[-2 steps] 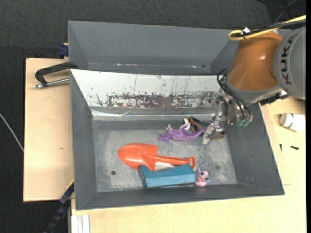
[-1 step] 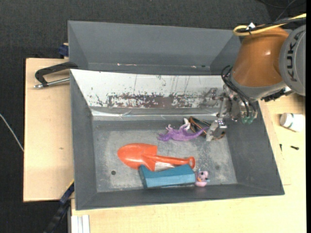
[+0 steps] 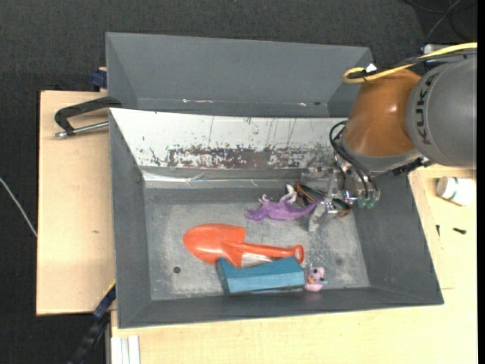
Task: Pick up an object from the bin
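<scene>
My gripper is low in the bin's back right part, under the orange wrist cover. Just to its left lies a purple toy lizard, its tail end reaching up to the gripper; I cannot tell whether the two touch. In front of them lies an orange plastic scoop, its handle pointing right.
A blue rectangular block lies along the bin's front wall, against the scoop's handle. A small pink toy sits at the block's right end. The arm comes in over the bin's right rim.
</scene>
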